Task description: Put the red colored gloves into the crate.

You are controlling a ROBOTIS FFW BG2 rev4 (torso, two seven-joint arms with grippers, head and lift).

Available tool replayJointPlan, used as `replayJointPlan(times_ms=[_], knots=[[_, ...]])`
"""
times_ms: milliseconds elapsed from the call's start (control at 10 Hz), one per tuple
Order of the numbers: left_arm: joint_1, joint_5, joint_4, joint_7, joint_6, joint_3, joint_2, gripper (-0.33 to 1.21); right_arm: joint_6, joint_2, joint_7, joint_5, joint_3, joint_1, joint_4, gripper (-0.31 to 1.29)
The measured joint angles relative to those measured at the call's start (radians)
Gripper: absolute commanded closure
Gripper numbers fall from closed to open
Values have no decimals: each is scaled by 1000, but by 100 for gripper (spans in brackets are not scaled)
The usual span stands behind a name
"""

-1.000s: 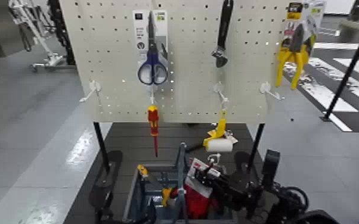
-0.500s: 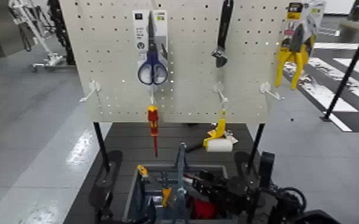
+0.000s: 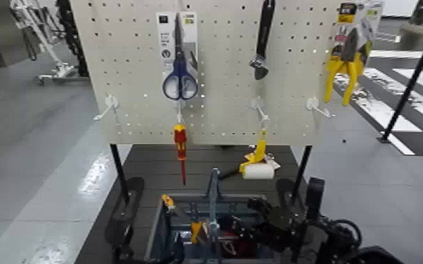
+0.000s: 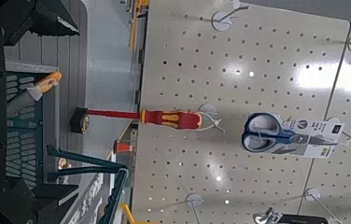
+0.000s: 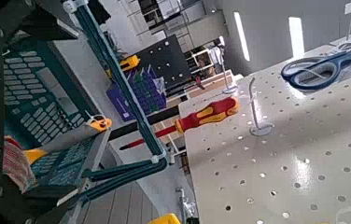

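Beyond the crate (image 3: pixel 159 237) and above its left part, blue-handled scissors (image 3: pixel 180 81) hang on the pegboard (image 3: pixel 221 84), with a red-and-yellow screwdriver (image 3: pixel 180 144) hanging below them. At the crate's left side, the left gripper (image 4: pixel 71 110) stands low, its fingers apart, with nothing between them. Inside the crate's left part lie an orange-handled tool (image 3: pixel 168 202), its handle up towards the far rim, and a yellow item (image 3: pixel 197 230) nearer the upright centre handle (image 3: pixel 213 203).

To the right of that handle, the red gloves (image 3: pixel 241 246) lie down inside the crate, dark and partly hidden beneath the right gripper (image 3: pixel 246 215). The right gripper reaches in over the crate's right part, its fingers spread and holding nothing; the gloves lie below its fingertips. Whether they touch it cannot be told.

Beyond the crate's right part hangs a paint roller (image 3: pixel 258 170) with a white sleeve, and higher up a black-handled adjustable wrench (image 3: pixel 261 42). Farthest right, above and beyond the crate, hang yellow-handled pliers (image 3: pixel 348 67).
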Motion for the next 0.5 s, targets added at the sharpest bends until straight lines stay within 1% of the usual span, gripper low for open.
replayJointPlan(times_ms=[200,300,400,500], knots=[[1,0,0,0,0,1,0,11,-8,-3,-17,8,-14,18,-24,-18],[1,0,0,0,0,0,0,11,-24,-3,-53,48,-37,44,-62,-16],[1,0,0,0,0,0,0,11,-64,-5,-131,120,-73,92,-117,-16],[2,0,-1,0,0,1,0,11,-112,-2,-204,181,-118,159,-171,-14]])
